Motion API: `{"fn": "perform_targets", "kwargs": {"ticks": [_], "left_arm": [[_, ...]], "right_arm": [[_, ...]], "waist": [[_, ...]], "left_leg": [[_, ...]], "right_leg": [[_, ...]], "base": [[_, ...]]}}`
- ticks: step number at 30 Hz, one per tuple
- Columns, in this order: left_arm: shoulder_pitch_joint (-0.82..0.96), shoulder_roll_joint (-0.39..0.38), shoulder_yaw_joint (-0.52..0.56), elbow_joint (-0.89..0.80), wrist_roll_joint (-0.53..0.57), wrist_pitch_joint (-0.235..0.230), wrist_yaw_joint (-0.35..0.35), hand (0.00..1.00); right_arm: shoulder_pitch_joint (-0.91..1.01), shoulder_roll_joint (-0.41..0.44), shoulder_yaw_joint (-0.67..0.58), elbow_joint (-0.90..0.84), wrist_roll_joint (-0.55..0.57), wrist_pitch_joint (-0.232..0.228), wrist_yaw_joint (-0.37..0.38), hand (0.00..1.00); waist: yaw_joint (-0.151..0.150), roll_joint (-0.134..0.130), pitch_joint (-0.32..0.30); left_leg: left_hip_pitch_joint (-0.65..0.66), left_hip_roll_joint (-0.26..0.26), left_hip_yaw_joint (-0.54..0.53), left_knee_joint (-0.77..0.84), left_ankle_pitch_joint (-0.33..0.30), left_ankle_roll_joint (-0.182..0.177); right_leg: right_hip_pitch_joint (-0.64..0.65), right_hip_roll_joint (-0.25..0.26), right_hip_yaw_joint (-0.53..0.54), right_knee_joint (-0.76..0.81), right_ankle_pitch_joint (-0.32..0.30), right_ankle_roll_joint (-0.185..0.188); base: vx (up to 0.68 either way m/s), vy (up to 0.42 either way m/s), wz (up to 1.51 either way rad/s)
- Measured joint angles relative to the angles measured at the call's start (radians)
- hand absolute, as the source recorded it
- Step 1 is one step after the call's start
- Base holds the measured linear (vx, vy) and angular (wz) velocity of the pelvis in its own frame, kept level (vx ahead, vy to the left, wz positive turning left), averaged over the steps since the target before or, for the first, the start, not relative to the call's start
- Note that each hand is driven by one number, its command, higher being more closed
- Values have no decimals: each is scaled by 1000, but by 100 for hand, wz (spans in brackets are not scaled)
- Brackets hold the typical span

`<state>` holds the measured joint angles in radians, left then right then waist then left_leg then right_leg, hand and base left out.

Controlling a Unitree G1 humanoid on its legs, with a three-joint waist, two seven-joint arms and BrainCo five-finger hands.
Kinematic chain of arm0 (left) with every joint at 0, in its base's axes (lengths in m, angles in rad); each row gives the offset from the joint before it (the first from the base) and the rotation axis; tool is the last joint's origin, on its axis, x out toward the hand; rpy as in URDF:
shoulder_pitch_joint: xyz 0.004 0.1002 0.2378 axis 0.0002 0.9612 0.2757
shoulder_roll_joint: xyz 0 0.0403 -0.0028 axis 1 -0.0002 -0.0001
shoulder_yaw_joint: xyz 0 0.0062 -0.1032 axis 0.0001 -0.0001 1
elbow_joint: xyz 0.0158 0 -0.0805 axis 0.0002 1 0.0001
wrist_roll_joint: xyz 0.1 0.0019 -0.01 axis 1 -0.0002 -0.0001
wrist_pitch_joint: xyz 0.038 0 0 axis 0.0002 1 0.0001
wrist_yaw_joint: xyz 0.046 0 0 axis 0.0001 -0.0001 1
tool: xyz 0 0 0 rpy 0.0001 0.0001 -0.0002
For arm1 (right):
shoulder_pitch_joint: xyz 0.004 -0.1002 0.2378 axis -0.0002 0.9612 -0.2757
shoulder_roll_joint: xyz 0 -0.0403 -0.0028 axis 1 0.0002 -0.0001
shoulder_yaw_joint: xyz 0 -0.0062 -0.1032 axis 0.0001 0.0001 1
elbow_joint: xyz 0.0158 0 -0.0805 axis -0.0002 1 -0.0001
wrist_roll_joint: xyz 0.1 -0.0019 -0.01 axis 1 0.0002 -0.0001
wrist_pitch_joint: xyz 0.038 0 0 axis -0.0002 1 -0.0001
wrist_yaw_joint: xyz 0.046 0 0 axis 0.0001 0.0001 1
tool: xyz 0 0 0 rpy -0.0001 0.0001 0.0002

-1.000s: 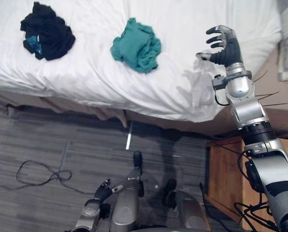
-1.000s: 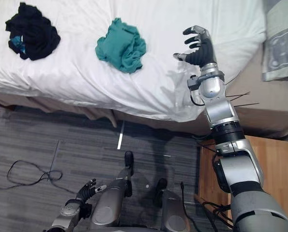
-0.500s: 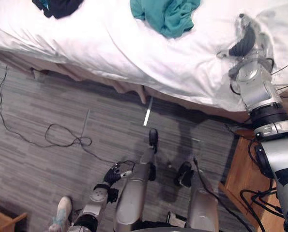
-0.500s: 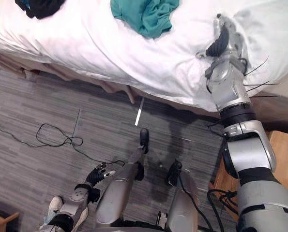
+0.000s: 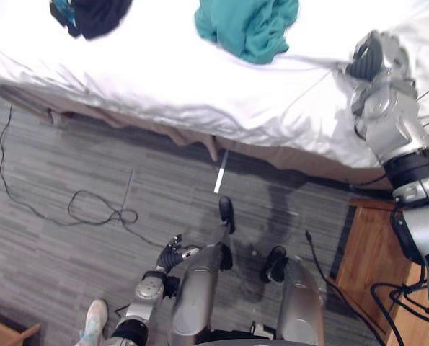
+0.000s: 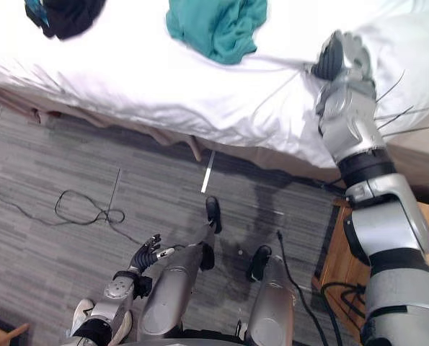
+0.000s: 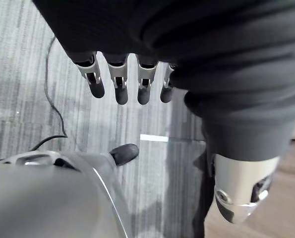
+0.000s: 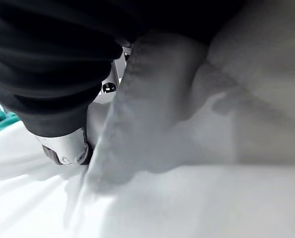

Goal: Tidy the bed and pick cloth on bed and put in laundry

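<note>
Gripping the bed cover while the clothes wait

The crumpled teal cloth [image 5: 249, 25] and the bunched black garment [image 5: 91, 13] lie unmoved on the white bed cover [image 5: 164, 72]. The right robot hand [image 5: 376, 61], spread above the bed a second ago, has dropped and curled into that cover, drawing taut creases, so tidying likely comes first. The left robot hand [image 5: 169, 254] hangs slack-fingered near the floor

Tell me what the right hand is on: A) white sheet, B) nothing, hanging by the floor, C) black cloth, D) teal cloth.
A: the right hand curls on the sheet, which creases toward it; the teal cloth lies apart, to its left.
</note>
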<state>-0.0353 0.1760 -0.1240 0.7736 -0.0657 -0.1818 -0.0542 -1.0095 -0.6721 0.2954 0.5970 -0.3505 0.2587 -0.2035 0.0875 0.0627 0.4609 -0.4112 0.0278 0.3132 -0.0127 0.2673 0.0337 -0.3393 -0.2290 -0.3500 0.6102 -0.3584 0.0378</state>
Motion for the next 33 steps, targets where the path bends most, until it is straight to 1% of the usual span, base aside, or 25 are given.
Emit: {"fn": "perform_targets", "kwargs": {"ticks": [2, 3, 5, 7, 8, 10, 11, 13, 14, 17, 18, 19, 21, 22, 23, 24, 25, 26, 27, 28, 29, 30, 31, 32, 33], "left_arm": [[18, 4, 0, 0, 2, 1, -15, 0], [27, 9, 4, 2, 3, 2, -28, 0], [48, 16, 11, 1, 8, 3, -36, 0], [68, 17, 20, 9, 10, 10, -43, 0], [81, 17, 22, 15, 21, 20, -53, 0], [93, 15, 22, 23, 40, 28, -56, 0], [106, 13, 27, 26, 41, 40, -57, 0], [113, 7, 40, 46, 43, 51, -57, 0], [121, 3, 52, 55, 61, 61, -58, 0], [146, 2, 54, 61, 81, 78, -73, 0], [170, -3, 59, 64, 85, 90, -77, 0], [182, -13, 81, 66, 88, 91, -77, 0], [192, -15, 97, 82, 98, 93, -77, 0], [196, -13, 97, 91, 100, 98, -76, 0], [206, -13, 99, 99, 105, 98, -76, 0], [210, -12, 100, 98, 108, 98, -76, 0], [218, -9, 107, 100, 118, 98, -77, 0], [224, -8, 115, 100, 118, 99, -76, 0], [232, -1, 118, 101, 117, 100, -76, 0], [231, 5, 118, 102, 116, 107, -75, 0], [221, 10, 117, 102, 115, 108, -74, 0], [210, 12, 117, 102, 114, 108, -73, 0], [180, 12, 114, 102, 111, 106, -70, 0], [156, 12, 109, 101, 97, 102, -64, 0], [145, 12, 104, 101, 93, 95, -55, 0]], "right_arm": [[91, 18, -71, -37, 62, -32, 3, 100], [167, 40, -135, -39, 96, -46, 4, 100], [283, 67, -252, -37, 146, -50, 6, 100], [394, 77, -372, -36, 187, -54, 6, 100], [458, 81, -424, -30, 219, -52, 9, 0], [562, 89, -491, -20, 270, -52, 11, 0], [633, 109, -530, -16, 301, -52, 12, 0], [717, 132, -569, 14, 320, -48, 12, 0], [772, 142, -600, 42, 360, -37, 16, 0], [836, 146, -663, 95, 411, -30, 14, 0], [857, 144, -700, 109, 424, -30, 7, 0], [868, 141, -728, 113, 439, -35, -3, 100], [873, 126, -762, 113, 462, -48, -30, 100], [873, 115, -770, 99, 470, -66, -45, 100], [873, 96, -770, 43, 500, -110, -56, 100], [873, 92, -768, 11, 510, -129, -55, 100], [869, 87, -767, -55, 534, -170, -55, 100], [857, 83, -765, -86, 561, -195, -52, 100], [797, 80, -753, -123, 614, -228, -42, 100], [724, 76, -740, -142, 668, -259, -31, 100], [636, 62, -715, -155, 720, -295, -26, 100], [587, 52, -703, -155, 747, -312, -24, 100], [477, 30, -680, -153, 797, -342, -24, 100], [391, 20, -668, -150, 829, -366, -23, 100], [343, 16, -659, -149, 852, -378, -22, 100]], "waist": [[-13, -9, -2], [-20, -21, -8], [-26, -50, -31], [-61, -72, -56], [-75, -83, -81], [-92, -102, -109], [-107, -108, -137], [-123, -108, -178], [-130, -103, -202], [-132, -85, -238], [-133, -70, -261], [-134, -58, -273], [-140, -54, -281], [-140, -47, -290], [-142, -39, -298], [-142, -37, -298], [-142, -36, -298], [-140, -37, -297], [-138, -42, -293], [-136, -36, -288], [-131, -40, -259], [-128, -39, -243], [-126, -28, -200], [-123, -17, -166], [-116, -10, -146]], "left_leg": [[47, 10, 4, -23, 0, 0], [83, 15, 8, -31, 0, 0], [124, 23, 9, -42, 0, -1], [162, 23, 6, -60, -3, -4], [184, 22, 7, -75, -8, -12], [221, 19, 12, -80, -20, -29], [243, 20, 14, -80, -28, -39], [264, 21, 18, -81, -29, -40], [282, 24, 18, -83, -31, -43], [307, 35, 18, -87, -44, -56], [310, 43, 18, -90, -55, -53], [311, 46, 18, -90, -56, -53], [321, 53, 18, -90, -65, -53], [326, 57, 17, -90, -66, -51], [329, 58, 18, -90, -70, -46], [328, 58, 18, -90, -71, -45], [321, 58, 18, -90, -72, -44], [313, 58, 18, -90, -73, -43], [293, 63, 15, -90, -72, -42], [274, 67, 16, -85, -72, -42], [255, 69, 16, -83, -71, -42], [242, 70, 14, -83, -68, -40], [213, 72, 0, -83, -44, -29], [195, 71, -6, -83, -37, -29], [186, 69, -7, -83, -36, -29]], "right_leg": [[55, 24, 5, -57, 23, 3], [97, 40, 22, -98, 39, 12], [140, 60, 50, -161, 69, 18], [184, 71, 66, -216, 95, 26], [200, 74, 80, -236, 105, 32], [233, 75, 105, -267, 119, 37], [255, 81, 116, -290, 128, 39], [273, 88, 129, -311, 136, 41], [292, 91, 134, -322, 139, 41], [315, 100, 137, -337, 146, 36], [320, 110, 141, -352, 151, 38], [325, 121, 145, -363, 158, 37], [341, 126, 144, -374, 161, 35], [348, 127, 143, -377, 161, 35], [353, 130, 144, -383, 161, 35], [352, 134, 144, -385, 162, 36], [348, 136, 144, -387, 164, 40], [341, 138, 143, -386, 164, 40], [316, 140, 148, -383, 181, 25], [288, 143, 159, -376, 189, 20], [260, 146, 164, -361, 197, 12], [250, 147, 165, -355, 199, 12], [223, 149, 161, -337, 201, 14], [198, 146, 158, -317, 201, 15], [185, 144, 158, -307, 200, 15]], "base": [[52, -44, -36], [50, -36, -40], [51, -38, -51], [63, -22, -39], [69, 3, -37], [44, 6, -41], [28, -12, -37], [14, -23, -25], [-7, -19, -19], [-33, -13, -17], [-50, 0, -19], [-42, 3, -17], [-36, 17, -2], [-36, 12, 0], [0, 0, 0], [0, 0, 0], [0, 0, 0], [0, 0, 0], [-11, 24, -9], [-19, 26, -20], [-19, 18, -18], [-41, 22, 6], [-44, 19, 21], [-78, 30, 22], [-67, 29, 12]]}}
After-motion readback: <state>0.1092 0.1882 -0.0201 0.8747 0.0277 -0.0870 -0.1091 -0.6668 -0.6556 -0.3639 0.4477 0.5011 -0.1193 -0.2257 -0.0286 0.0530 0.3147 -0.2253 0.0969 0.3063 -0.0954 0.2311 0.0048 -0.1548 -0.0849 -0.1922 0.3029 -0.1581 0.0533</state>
